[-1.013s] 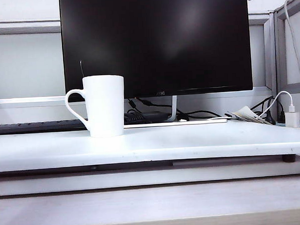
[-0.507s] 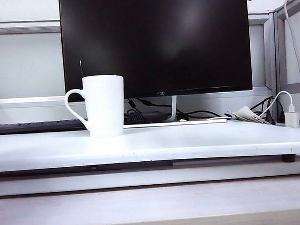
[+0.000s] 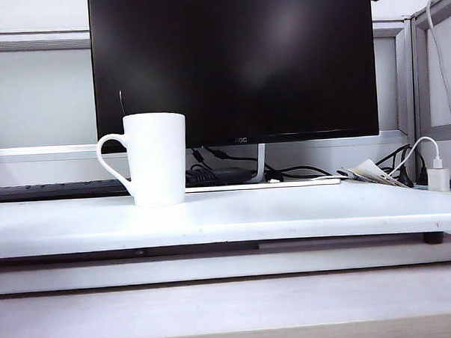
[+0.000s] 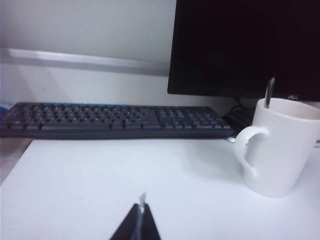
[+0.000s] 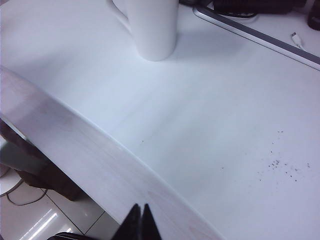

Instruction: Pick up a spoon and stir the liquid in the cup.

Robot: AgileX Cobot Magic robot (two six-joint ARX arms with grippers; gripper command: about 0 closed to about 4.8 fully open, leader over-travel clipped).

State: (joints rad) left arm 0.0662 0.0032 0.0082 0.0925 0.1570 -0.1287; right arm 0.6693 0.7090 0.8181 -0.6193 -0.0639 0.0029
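Note:
The cup (image 3: 156, 158) is a tall white mug standing on the white table (image 3: 302, 214) in front of a monitor, its looped handle turned to the left in the exterior view. The spoon (image 3: 122, 103) stands in it, only its thin grey handle showing above the rim. In the left wrist view the cup (image 4: 282, 150) and spoon (image 4: 269, 92) lie off to one side, well ahead of my left gripper (image 4: 141, 212), which is shut, a small pale sliver showing at its tips. My right gripper (image 5: 140, 212) is shut over the table's front edge, far from the cup (image 5: 152, 30). Neither gripper shows in the exterior view.
A black monitor (image 3: 232, 64) stands behind the cup, with cables and a white charger (image 3: 438, 176) at the right. A black keyboard (image 4: 115, 119) lies along the back of the table. Dark specks (image 5: 280, 167) dot the tabletop. Floor shows beyond the table's front edge (image 5: 100, 160).

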